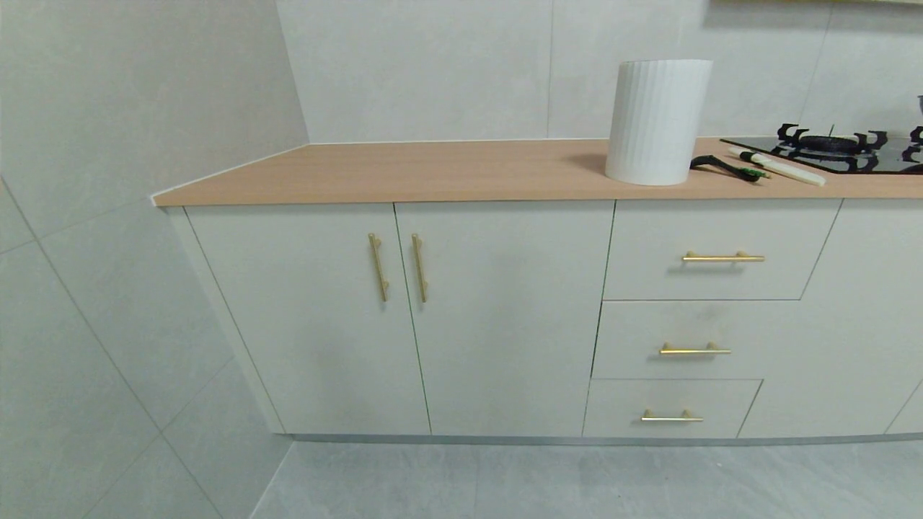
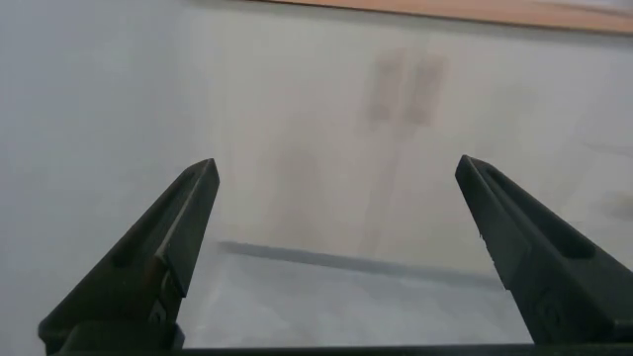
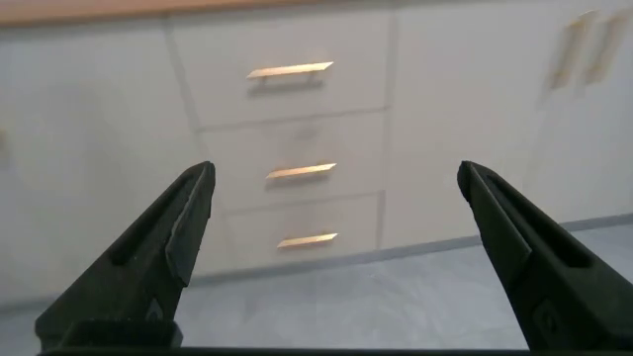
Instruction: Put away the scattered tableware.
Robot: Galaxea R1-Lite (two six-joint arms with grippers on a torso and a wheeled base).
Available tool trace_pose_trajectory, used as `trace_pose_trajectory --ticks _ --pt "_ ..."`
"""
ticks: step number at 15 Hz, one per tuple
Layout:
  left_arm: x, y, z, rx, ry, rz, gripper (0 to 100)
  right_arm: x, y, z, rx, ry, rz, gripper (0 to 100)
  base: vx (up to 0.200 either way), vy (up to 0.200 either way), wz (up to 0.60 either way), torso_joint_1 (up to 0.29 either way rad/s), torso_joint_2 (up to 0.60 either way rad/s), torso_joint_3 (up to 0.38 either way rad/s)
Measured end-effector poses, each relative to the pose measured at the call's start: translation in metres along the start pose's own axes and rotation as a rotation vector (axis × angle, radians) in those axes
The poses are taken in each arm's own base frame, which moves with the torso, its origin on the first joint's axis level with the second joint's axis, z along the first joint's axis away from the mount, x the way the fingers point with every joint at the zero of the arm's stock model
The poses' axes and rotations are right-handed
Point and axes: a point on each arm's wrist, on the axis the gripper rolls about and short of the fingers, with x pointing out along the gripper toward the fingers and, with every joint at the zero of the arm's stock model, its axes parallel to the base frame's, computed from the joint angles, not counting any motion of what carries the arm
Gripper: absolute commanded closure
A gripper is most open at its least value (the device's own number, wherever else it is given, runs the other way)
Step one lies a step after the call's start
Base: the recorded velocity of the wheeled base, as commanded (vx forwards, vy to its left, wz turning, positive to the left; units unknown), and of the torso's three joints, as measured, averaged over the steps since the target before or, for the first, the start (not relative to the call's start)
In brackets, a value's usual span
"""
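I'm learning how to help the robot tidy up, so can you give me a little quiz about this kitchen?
1. True or false: the white ribbed jar stands upright on the wooden counter.
2. How many drawers with gold handles are stacked below the jar?
3. The fingers of the right gripper are: A open, B shut on a spoon, C shut on a handle.
Key: 1 true; 2 three; 3 A.

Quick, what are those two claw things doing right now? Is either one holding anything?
Left gripper: open, holding nothing.
Right gripper: open, holding nothing.
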Motion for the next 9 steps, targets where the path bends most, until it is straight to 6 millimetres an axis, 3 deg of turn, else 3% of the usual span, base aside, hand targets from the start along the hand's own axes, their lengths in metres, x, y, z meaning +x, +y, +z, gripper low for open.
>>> trace_pose_trajectory --ticks 4,6,9 --pt "-0.007 0.0 -0.001 -0.005 -0.045 0.133 0 -0.012 -0.001 -0.013 0.043 -0.045 -0.07 0 0.0 0.0 0.0 0.0 0.0 0.0" --pt "-0.009 -0.002 -0.004 -0.001 -0.054 0.168 0 -0.009 -0.001 -0.024 0.045 -0.026 -0.072 0 0.0 0.0 0.0 0.0 0.0 0.0" --pt "-0.01 -0.006 -0.023 0.054 -0.039 0.142 0 0.0 0.001 -0.038 0.049 -0.042 -0.061 0 0.0 0.0 0.0 0.0 0.0 0.0"
